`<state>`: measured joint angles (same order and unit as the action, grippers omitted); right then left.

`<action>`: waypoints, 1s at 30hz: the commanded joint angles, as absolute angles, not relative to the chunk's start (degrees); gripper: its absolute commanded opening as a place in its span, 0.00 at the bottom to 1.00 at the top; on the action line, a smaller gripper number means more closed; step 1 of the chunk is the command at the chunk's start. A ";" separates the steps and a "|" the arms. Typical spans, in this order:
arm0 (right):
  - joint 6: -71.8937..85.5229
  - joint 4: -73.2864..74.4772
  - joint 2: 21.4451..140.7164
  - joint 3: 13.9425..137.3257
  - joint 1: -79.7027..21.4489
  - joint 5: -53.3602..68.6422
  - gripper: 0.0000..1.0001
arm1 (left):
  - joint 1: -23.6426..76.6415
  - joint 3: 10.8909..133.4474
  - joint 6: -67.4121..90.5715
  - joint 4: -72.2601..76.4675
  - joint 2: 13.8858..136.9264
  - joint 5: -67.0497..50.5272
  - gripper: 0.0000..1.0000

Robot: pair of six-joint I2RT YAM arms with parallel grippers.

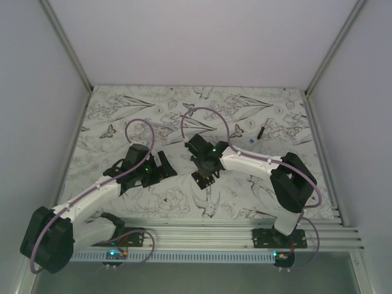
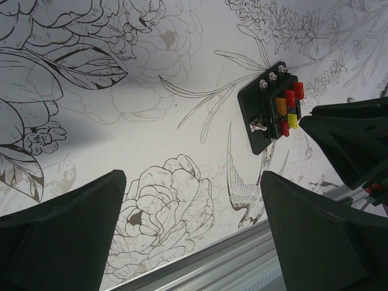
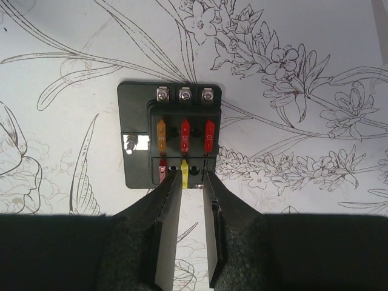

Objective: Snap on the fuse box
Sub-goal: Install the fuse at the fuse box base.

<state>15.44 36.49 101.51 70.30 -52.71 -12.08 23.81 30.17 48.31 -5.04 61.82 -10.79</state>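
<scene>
Fuse box [image 3: 173,142] sits flat on the counter [image 3: 339,24] dead ahead of my right tool [image 3: 191,182], near edge right at the tips, jaws cracked a little and holding nothing. Left tool [image 2: 193,179] hangs wide open off to the side, so right's closer.

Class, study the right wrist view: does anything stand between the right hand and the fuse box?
Nothing visible does. The right hand is at the near edge of the fuse box, its yellow fuse showing between the slightly parted fingers.
</scene>
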 commanded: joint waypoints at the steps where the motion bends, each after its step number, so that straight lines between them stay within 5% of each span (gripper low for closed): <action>1: 15.46 34.87 102.06 70.93 -51.99 -10.80 0.26 | 23.29 29.99 47.37 -6.50 61.17 -10.65 0.99; 15: 15.83 34.83 104.39 69.59 -51.77 -9.40 0.16 | 23.30 29.91 47.46 -6.49 61.44 -10.79 0.99; 20: 15.90 36.26 106.46 69.52 -51.77 -9.16 0.00 | 23.29 29.88 47.46 -6.45 61.34 -10.80 0.99; 30: 14.62 40.01 115.64 70.05 -51.98 -8.28 0.00 | 23.27 30.14 47.20 -6.50 62.03 -10.57 0.99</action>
